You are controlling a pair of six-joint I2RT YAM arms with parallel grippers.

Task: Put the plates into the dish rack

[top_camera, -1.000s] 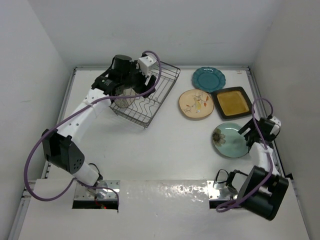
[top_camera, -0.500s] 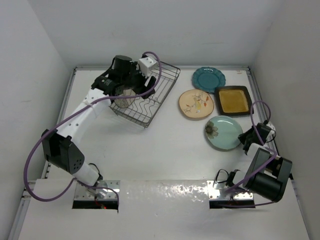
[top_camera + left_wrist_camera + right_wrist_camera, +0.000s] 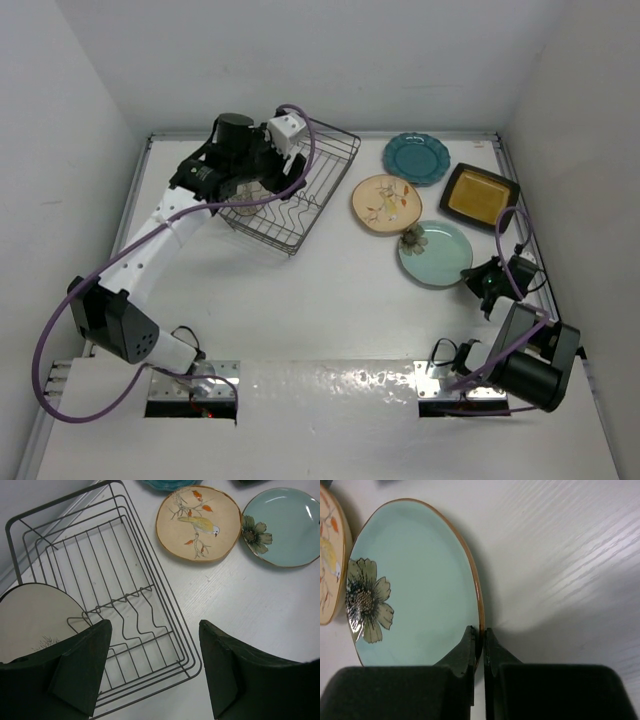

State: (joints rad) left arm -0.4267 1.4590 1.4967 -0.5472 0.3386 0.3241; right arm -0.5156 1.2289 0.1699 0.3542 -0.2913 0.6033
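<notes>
Pinches pale aqua plate [image 3: 435, 253] at its 4 o'clock rim in right gripper [image 3: 479, 639] — dish rack [image 3: 305, 200] far toward 10 o'clock, under part-open left gripper [image 3: 153, 630].

White table [image 3: 330, 290]: wire dish rack [image 3: 296, 212] far left; teal plate [image 3: 417, 158], cream floral plate [image 3: 389, 204], pale aqua plate [image 3: 436, 252], square amber plate [image 3: 483, 195] clustered far right.

1 plate [image 3: 35, 615] sits in the dish rack [image 3: 312, 190]; 4 plates [image 3: 389, 205] lie right of it.
</notes>
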